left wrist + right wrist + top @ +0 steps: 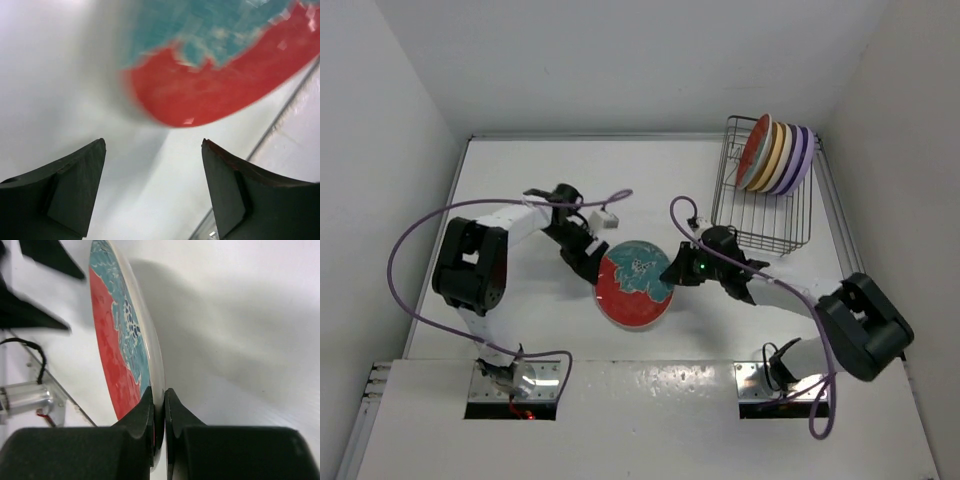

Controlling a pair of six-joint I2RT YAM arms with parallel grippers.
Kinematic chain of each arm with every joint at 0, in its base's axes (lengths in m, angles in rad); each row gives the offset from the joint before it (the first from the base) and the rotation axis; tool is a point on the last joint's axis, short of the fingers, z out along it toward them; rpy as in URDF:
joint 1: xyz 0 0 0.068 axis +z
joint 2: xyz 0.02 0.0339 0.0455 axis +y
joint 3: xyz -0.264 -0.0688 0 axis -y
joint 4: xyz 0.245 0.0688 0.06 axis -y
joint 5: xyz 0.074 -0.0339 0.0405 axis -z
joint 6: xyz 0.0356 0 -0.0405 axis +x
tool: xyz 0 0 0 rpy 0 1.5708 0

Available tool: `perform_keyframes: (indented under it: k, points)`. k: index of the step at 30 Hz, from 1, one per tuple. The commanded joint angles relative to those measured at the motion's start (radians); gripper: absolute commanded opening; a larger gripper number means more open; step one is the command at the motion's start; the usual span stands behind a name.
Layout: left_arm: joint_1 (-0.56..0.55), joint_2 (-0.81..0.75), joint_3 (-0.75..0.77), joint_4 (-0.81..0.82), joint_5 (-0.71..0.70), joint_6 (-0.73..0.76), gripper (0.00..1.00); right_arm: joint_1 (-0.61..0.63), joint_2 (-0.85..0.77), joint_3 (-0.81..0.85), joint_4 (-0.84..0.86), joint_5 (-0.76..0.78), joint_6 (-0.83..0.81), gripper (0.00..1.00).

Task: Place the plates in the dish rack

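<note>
Your right gripper (159, 405) was clamped on the rim of the round red plate with teal floral centre (635, 285), left of the dark grey wire dish rack (760, 238). Your left gripper (152, 175) stood spread, empty, at the plate's edge farthest from the rack. Five other plates (775, 155) stood in the rack.

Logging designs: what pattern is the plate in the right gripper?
Plate: red with teal floral; top view.

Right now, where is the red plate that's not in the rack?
Top view: the red plate is mid-table between the hands, its right rim pinched by the right hand, the open left hand beside its left edge.
</note>
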Motion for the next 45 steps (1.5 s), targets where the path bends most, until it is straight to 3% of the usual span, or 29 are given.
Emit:
perform_keyframes:
  k: [1,6,12,17,21,23,34,41,45]
  points:
    - [0.127,-0.076,0.136,-0.036,0.042,0.040,0.83,0.019,-0.166,0.224,-0.260,0.136,-0.169,0.00]
    - [0.295,-0.167,0.323,-0.109,0.105,0.038,0.87,-0.032,-0.186,0.557,-0.442,0.346,-0.301,0.00]
    - [0.352,-0.188,0.302,-0.109,0.105,0.027,0.87,-0.121,-0.099,0.800,-0.448,0.586,-0.407,0.00]
    - [0.371,-0.188,0.259,-0.109,0.105,0.027,0.87,-0.165,-0.012,0.942,-0.306,0.936,-0.652,0.00]
    - [0.382,-0.179,0.239,-0.109,0.114,0.018,0.87,-0.196,0.068,0.982,-0.061,1.170,-0.914,0.00]
    - [0.391,-0.179,0.239,-0.109,0.123,0.018,0.87,-0.208,0.113,0.996,-0.006,1.221,-1.026,0.00]
    - [0.418,-0.148,0.220,-0.109,0.143,0.009,0.87,-0.221,0.331,0.995,0.302,1.367,-1.174,0.00]
    - [0.446,-0.139,0.202,-0.109,0.152,0.009,0.87,-0.222,0.458,1.010,0.279,1.425,-1.136,0.00]
    - [0.455,-0.139,0.193,-0.109,0.152,0.009,0.87,-0.225,0.480,1.010,0.152,1.416,-0.977,0.00]
